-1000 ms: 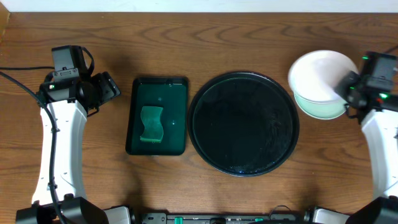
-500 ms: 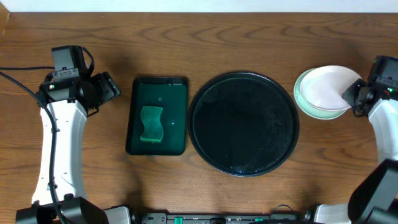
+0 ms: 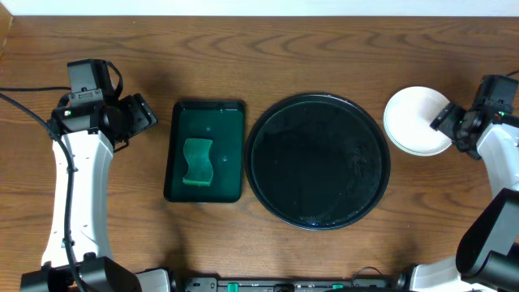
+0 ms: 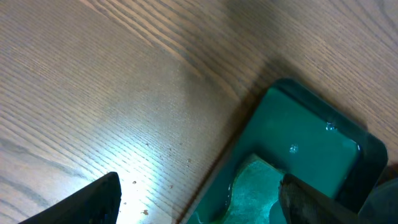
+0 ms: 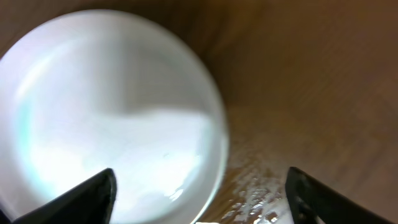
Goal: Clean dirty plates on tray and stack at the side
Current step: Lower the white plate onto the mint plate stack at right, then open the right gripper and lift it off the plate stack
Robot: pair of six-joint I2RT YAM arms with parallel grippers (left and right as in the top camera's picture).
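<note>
Currently, treat the task as complete or nearly so (a judgement from the layout only). The black tray (image 3: 318, 107) sits at the centre of the table (image 3: 268, 49) and carries no plates. To its left, the dark green rectangular tray (image 3: 231, 122) holds the sponge (image 3: 197, 162). The plates (image 3: 413, 122) lie in one pile on the wood just beside the tray's right rim. The white top plate lies over at least one more plate, but you cannot count all that lies under it. The right wrist view shows its face white and free of smears. What is left, if anything, is to clear the arms.

The left arm (image 3: 77, 186) stands upright at the far left, well apart from the plates. The left gripper (image 3: 150, 113) points toward the rectangular tray with its jaws apart and nothing between them. The right arm (image 3: 499, 162) reaches in from the right edge. The right gripper (image 3: 444, 118) hangs over the pile's right edge, jaws spread wide and holding nothing.
</note>
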